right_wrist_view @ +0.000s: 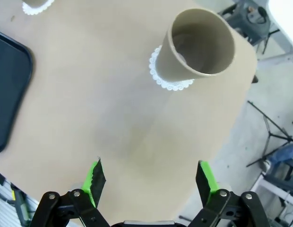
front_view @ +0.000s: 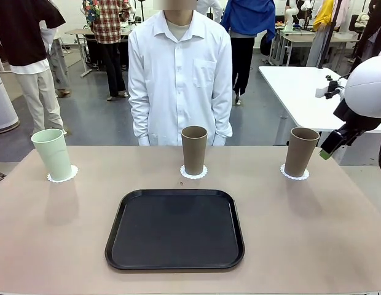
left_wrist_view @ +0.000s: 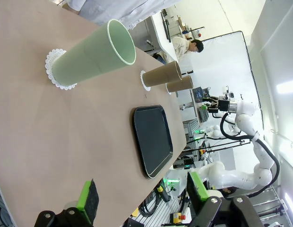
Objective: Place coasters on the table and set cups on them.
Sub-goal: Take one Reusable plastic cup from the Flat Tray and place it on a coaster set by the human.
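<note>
Front view: three cups stand upright along the counter's (front_view: 338,233) far edge, each on a white coaster: the mint cup (front_view: 52,153) near the far-left corner, a tan cup (front_view: 194,150) at the middle, another tan cup (front_view: 300,152) near the far-right corner. A black tray (front_view: 175,229) lies nearer the robot's edge. The right gripper (right_wrist_view: 149,177), fingers spread wide and empty, hovers above bare counter, apart from the right tan cup. The left gripper (left_wrist_view: 142,195), also wide and empty, sits well back from the mint cup.
</note>
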`<state>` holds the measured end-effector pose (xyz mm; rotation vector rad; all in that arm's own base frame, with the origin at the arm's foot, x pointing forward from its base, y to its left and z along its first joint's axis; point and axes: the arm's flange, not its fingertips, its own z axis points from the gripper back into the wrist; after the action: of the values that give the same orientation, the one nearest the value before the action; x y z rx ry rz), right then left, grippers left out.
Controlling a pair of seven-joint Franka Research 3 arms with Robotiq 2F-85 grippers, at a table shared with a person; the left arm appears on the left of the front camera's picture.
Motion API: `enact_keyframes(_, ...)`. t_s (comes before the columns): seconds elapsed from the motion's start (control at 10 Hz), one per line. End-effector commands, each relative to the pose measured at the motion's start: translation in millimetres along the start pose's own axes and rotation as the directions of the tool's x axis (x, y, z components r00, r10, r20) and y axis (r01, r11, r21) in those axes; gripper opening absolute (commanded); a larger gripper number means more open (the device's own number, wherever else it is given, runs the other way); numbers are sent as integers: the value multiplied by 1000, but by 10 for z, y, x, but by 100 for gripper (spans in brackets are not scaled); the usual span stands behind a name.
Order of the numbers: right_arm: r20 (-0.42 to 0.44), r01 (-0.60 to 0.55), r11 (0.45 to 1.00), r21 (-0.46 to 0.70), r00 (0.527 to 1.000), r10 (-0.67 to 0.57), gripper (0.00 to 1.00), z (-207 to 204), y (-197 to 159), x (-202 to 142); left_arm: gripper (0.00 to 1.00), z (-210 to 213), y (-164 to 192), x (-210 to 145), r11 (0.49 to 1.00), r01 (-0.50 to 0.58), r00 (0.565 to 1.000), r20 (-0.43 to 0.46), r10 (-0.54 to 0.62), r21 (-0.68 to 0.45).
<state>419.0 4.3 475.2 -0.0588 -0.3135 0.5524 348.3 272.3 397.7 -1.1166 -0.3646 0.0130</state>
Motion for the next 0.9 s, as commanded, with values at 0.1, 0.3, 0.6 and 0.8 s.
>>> enact_keyframes(0.1,21,-7,1000,-18,1000,8,100,19,-78,-50,100,30,-19,-18,1000,3,1000,3,-3,-9)
enact_keyframes(0.3,21,-7,1000,-18,1000,8,100,19,-78,-50,100,30,-19,-18,1000,3,1000,3,-3,-9)
enact_keyframes(0.6,21,-7,1000,-18,1000,8,100,19,-78,-50,100,30,-19,-18,1000,3,1000,3,-3,-9)
enact_keyframes(0.8,21,-7,1000,-18,1000,8,100,19,-78,-50,100,30,-19,-18,1000,3,1000,3,-3,-9)
